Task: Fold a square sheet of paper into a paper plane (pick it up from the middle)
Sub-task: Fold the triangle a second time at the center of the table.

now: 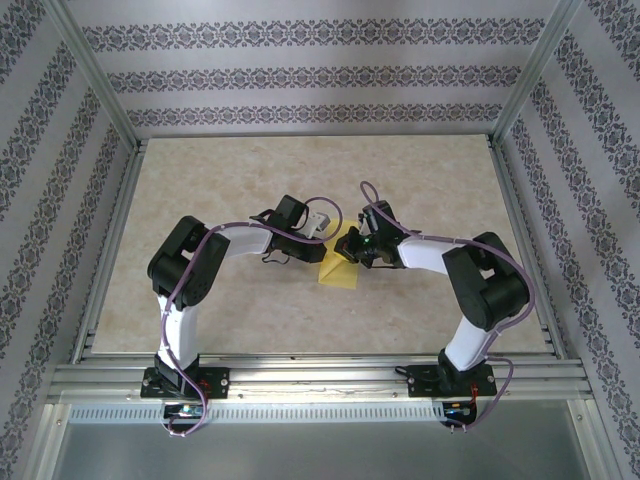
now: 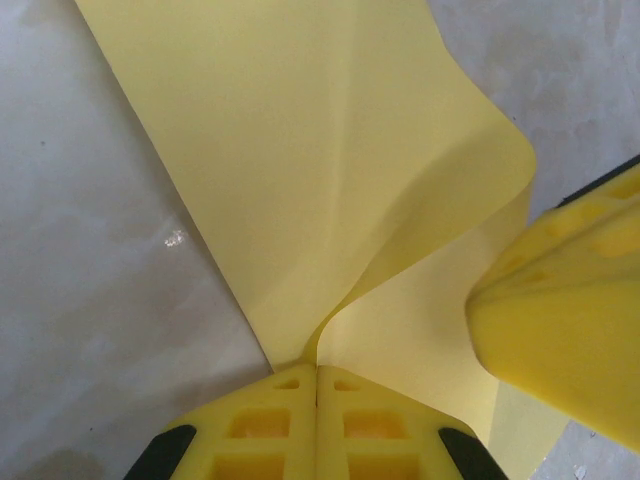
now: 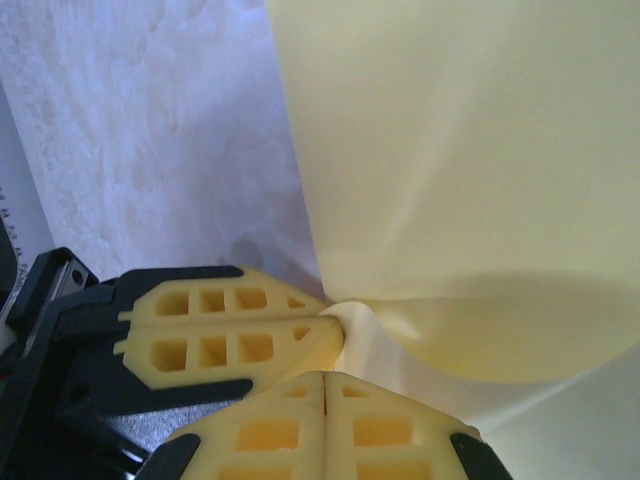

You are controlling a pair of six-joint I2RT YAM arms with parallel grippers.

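- Left pincer (image 2: 317, 380), nearest in its own wrist view: yellow fingers pressed shut on a pinched ridge of the sheet (image 2: 300, 170); the paper rises out of the seam between them
- Right pincer (image 3: 326, 385): fingers closed flat together, just beside the left pincer's tips and against the sheet; whether paper is caught between them cannot be told
- The sheet lies at the middle of the surface (image 1: 250, 190), between the two pincers; one part lies flat, the part by the fingers is lifted into a soft curl
- Handling, as a judgement: very light, thin and limp; bends under its own weight, creases readily, may tear or slip if tugged; best held by a small pinch at the raised middle, with gentle pulls
- Beyond, patterned walls (image 1: 300, 75); no brand, label or readable writing anywhere
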